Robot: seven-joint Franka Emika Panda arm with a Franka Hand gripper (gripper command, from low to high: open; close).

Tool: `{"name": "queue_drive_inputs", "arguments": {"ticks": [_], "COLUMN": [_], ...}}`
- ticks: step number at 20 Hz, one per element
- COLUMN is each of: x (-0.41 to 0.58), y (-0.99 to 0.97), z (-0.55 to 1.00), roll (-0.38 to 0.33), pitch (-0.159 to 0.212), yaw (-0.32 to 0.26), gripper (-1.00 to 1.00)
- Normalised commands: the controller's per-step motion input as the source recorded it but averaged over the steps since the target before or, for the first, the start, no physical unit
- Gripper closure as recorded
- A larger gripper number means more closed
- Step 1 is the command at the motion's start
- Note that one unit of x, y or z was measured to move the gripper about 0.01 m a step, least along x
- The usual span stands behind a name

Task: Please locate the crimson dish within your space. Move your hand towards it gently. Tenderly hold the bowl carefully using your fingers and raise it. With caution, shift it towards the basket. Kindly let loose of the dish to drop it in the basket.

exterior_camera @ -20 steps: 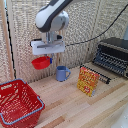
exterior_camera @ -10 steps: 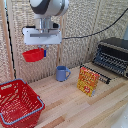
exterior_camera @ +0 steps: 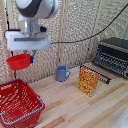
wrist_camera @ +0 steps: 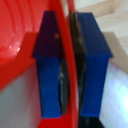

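Observation:
My white boxy gripper [exterior_camera: 29, 54] hangs high at the exterior view's left and is shut on the rim of the small red bowl [exterior_camera: 18, 61], which it holds in the air above the basket. The red mesh basket [exterior_camera: 19, 102] with a blue rim stands on the wooden table below, at the exterior view's lower left. In the wrist view the two dark blue fingers [wrist_camera: 50, 65] pinch the bowl's red wall [wrist_camera: 22, 35] between them.
A blue mug [exterior_camera: 62, 73] stands at the table's middle back. A yellow-orange box [exterior_camera: 88, 81] stands to its right. A black toaster oven [exterior_camera: 112, 56] sits at the right, with a black cable running above. A mesh wall is behind.
The gripper has carried the bowl up and toward the exterior view's left, from beside the mug to above the basket.

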Motion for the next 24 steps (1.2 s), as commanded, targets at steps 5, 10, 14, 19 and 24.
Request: {"name": "queue_drive_inputs", "arguments": {"ticks": [5,10,14,19,24], "x": [0.307,0.257,0.0,0.133,0.063], "y": [0.41,0.2,0.11,-0.15,-0.35], "z": [-0.44,-0.32,0.35,0.74,0.46], "roll": [-0.055,-0.06,-0.059,-0.082,-0.086], "pitch": [-0.009,-0.02,-0.038,-0.048,-0.208], "yaw": [-0.023,0.0,0.017,0.118,0.147], "gripper": [1.0,1.0,-1.0,-1.0,-1.0]}}
